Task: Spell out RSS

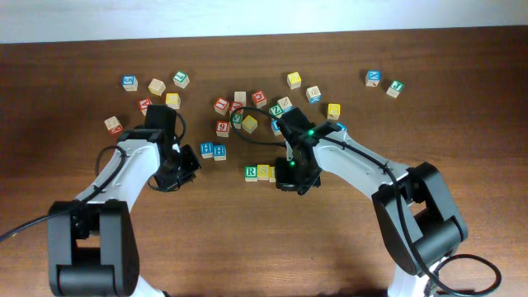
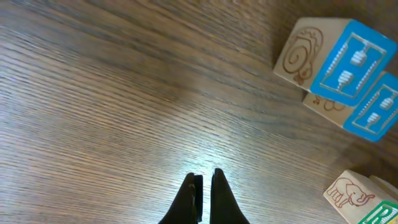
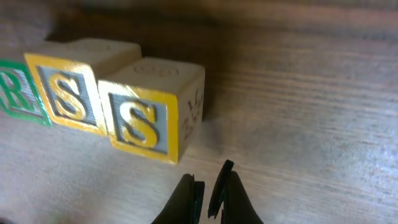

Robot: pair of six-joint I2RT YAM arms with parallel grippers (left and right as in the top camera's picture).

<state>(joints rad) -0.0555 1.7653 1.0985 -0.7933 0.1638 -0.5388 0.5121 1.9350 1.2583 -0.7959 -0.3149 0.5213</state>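
Note:
The three letter cubes stand in a row touching each other. In the right wrist view they read the green R cube [image 3: 12, 90], a yellow-faced S cube [image 3: 65, 93], then the second S cube [image 3: 140, 121]. In the overhead view the R cube [image 1: 251, 173] and first S cube [image 1: 264, 172] show; the second S is mostly hidden by my right gripper [image 1: 293, 175]. My right gripper [image 3: 208, 180] is shut and empty, just right of the last S, apart from it. My left gripper [image 1: 177, 169] [image 2: 204, 180] is shut and empty over bare wood.
Two blue H cubes [image 1: 213, 150] lie between my left gripper and the row; they show as blue-faced cubes [image 2: 339, 59] in the left wrist view. Several other letter cubes are scattered across the far half of the table [image 1: 247, 124].

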